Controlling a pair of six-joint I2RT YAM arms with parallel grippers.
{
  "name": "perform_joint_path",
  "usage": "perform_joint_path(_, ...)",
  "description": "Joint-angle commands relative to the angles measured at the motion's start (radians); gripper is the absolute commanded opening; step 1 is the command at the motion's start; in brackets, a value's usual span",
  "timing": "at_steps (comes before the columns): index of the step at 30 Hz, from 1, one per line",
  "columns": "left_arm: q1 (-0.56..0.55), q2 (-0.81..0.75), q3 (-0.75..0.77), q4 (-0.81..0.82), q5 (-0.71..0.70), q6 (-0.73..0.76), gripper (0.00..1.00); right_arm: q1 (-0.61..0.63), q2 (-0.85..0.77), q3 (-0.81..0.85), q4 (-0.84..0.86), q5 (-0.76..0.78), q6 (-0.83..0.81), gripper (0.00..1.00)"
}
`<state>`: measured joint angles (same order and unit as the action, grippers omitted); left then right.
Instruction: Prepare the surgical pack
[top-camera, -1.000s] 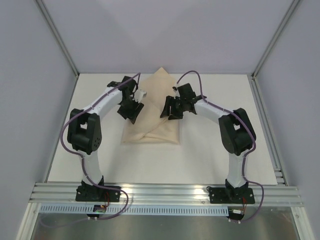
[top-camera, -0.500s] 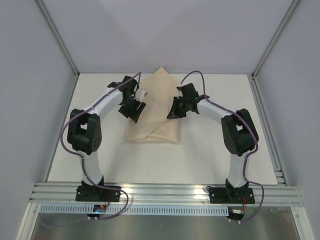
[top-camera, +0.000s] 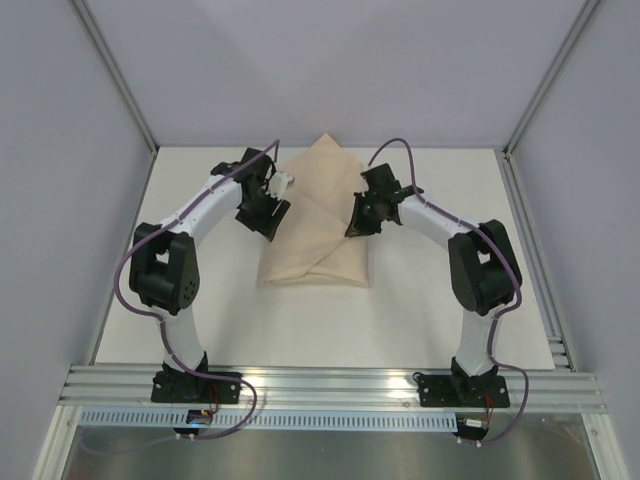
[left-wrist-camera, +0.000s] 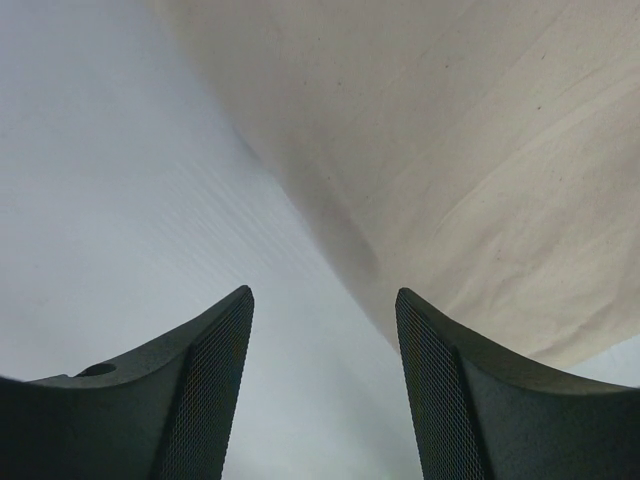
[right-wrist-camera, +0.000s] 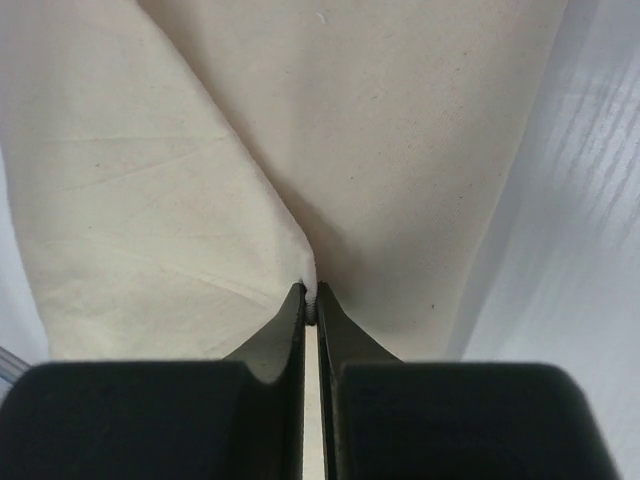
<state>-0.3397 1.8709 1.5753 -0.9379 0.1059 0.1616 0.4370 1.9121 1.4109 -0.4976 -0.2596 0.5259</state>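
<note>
The surgical pack (top-camera: 315, 220) is a folded beige cloth bundle lying in the middle of the white table, pointed at the far end. My right gripper (top-camera: 356, 228) is shut on the pinched corner of a folded-over flap, in from the bundle's right edge. On the left side of the bundle my left gripper (top-camera: 268, 222) stands open, with only bare table between its fingers (left-wrist-camera: 215, 385); the cloth's edge (left-wrist-camera: 450, 180) lies just ahead and to the right of them. Whatever is inside the bundle is hidden.
White table (top-camera: 420, 310) with grey walls at the back and both sides. An aluminium rail (top-camera: 330, 385) runs along the near edge where the arm bases are bolted. A metal strip (top-camera: 530, 250) borders the table on the right.
My right gripper has shut on the tip of the cloth's folded-over flap and drawn it rightward; the bundle now sits a little more to the right. My left gripper has stayed open and shifted slightly toward the back.
</note>
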Motion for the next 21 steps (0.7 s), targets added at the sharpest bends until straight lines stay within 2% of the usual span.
perform_joint_path(1,-0.002,0.019,-0.026,0.022,0.008,-0.016,0.68,-0.02,0.051,0.048,-0.067,0.115,-0.043,0.0)
perform_joint_path(5,-0.002,0.053,-0.04,0.031,0.008,-0.016,0.68,-0.008,0.093,0.103,-0.124,0.177,-0.081,0.05)
perform_joint_path(7,-0.002,0.059,-0.044,0.033,0.002,-0.014,0.67,-0.006,0.091,0.112,-0.151,0.221,-0.099,0.14)
perform_joint_path(12,-0.002,0.059,-0.046,0.034,0.012,-0.008,0.67,-0.004,0.042,0.123,-0.186,0.26,-0.135,0.27)
perform_joint_path(13,-0.002,0.059,-0.046,0.034,0.012,-0.008,0.67,-0.004,0.028,0.123,-0.188,0.291,-0.141,0.36)
perform_joint_path(16,-0.002,0.045,-0.041,0.027,0.02,-0.004,0.67,-0.004,-0.025,0.12,-0.193,0.307,-0.152,0.55)
perform_joint_path(19,-0.002,0.016,-0.038,0.021,0.029,0.003,0.67,-0.009,-0.067,0.096,-0.18,0.303,-0.158,0.66)
perform_joint_path(21,-0.002,-0.01,-0.037,0.019,0.026,0.016,0.67,-0.018,-0.068,0.088,-0.176,0.278,-0.158,0.68)
